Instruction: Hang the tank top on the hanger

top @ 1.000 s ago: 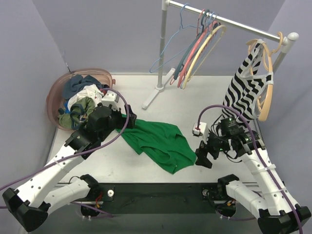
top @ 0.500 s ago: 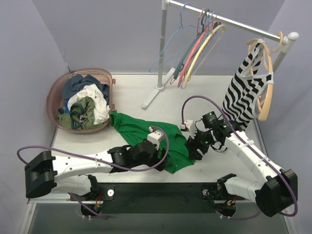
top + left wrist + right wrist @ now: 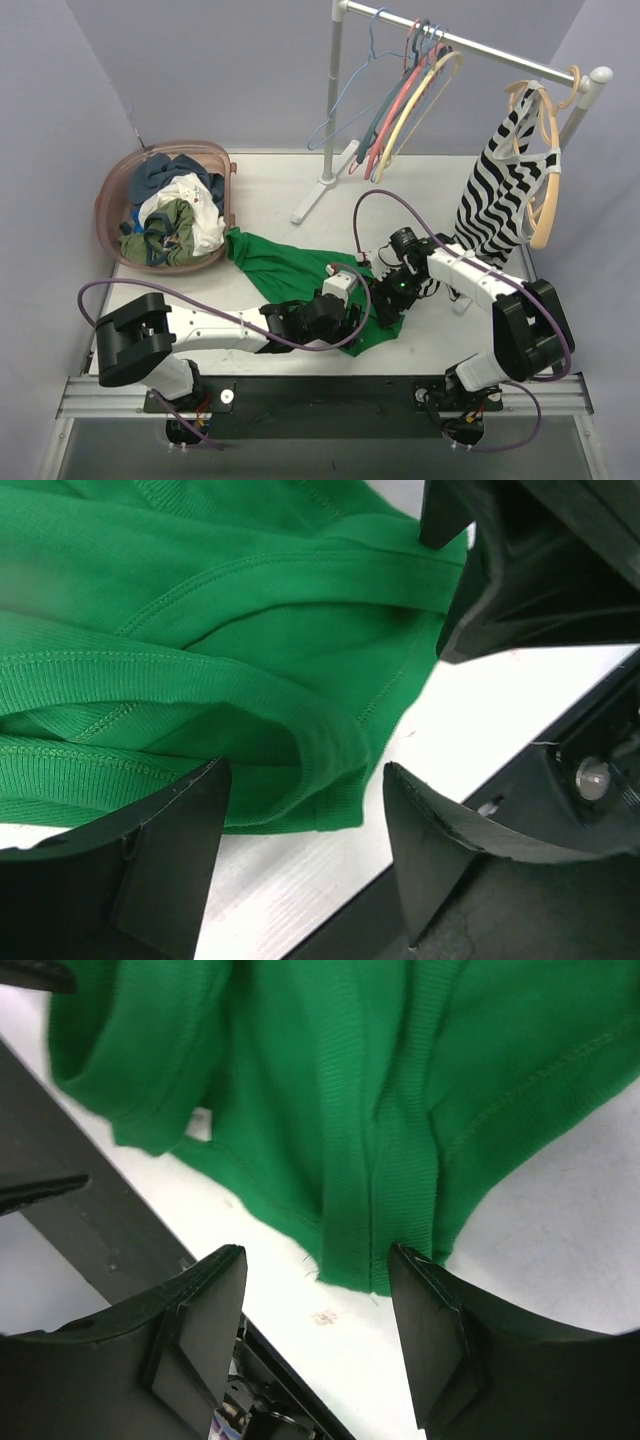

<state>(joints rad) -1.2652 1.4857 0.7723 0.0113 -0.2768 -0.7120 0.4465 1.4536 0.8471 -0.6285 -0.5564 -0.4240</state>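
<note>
Tank top (image 3: 285, 268): crumpled on the surface (image 3: 270, 190) near the front edge, well apart from the hanger.
Hanger (image 3: 413, 114): on the rack (image 3: 470, 42) at the back, no garment on it.
Left claw (image 3: 305, 775): released, straddling a folded hem, not clamped.
Right claw (image 3: 318, 1255): released, either side of a seamed edge.
Progress: early, no pick-up yet.
Remaining: grip, lift, fetch hanger, dress it.

Green tank top (image 3: 250, 610): matt, finely ribbed knit cloth with stitched hems. White table (image 3: 480, 720): smooth, matt top with faint scuffs. Clothes rail (image 3: 480, 43): grey metal tube with a dull sheen. Laundry basket (image 3: 104, 205): translucent pink plastic, slightly glossy.
</note>
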